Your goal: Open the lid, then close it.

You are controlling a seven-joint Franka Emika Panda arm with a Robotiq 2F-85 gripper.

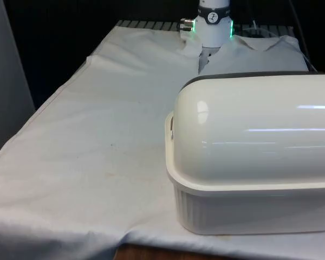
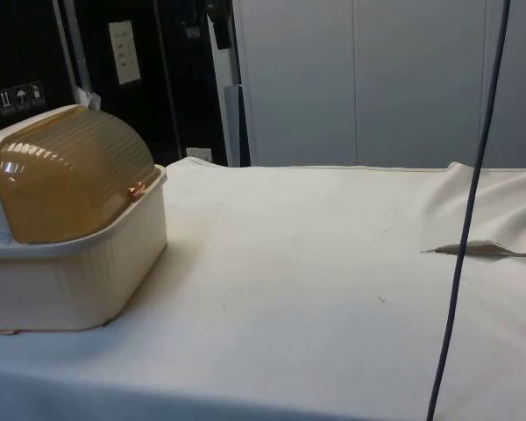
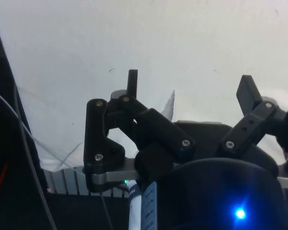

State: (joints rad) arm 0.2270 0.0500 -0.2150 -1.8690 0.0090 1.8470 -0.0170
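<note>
Sitting nearest the front camera, at the front view's right, the bread box (image 1: 249,162) rests on the white-clothed worktop (image 1: 97,151) with its domed lid (image 2: 70,175) fully down over the ribbed cream base (image 2: 79,281). From the side the lid looks amber and translucent, a thin moulded plastic shell, so I judge it light, fairly stiff, glossy and slippery. A small copper-coloured knob (image 2: 137,190) sits at the lid's lower front edge; that looks like the 1 sensible place to take hold, pinching it and sweeping upward along the dome's arc. The light base may slide on the cloth if pushed sideways. Farther back, the pincer (image 3: 192,93) hangs above bare cloth, its 2 fingers (image 3: 132,81) spread wide and holding nothing.
</note>
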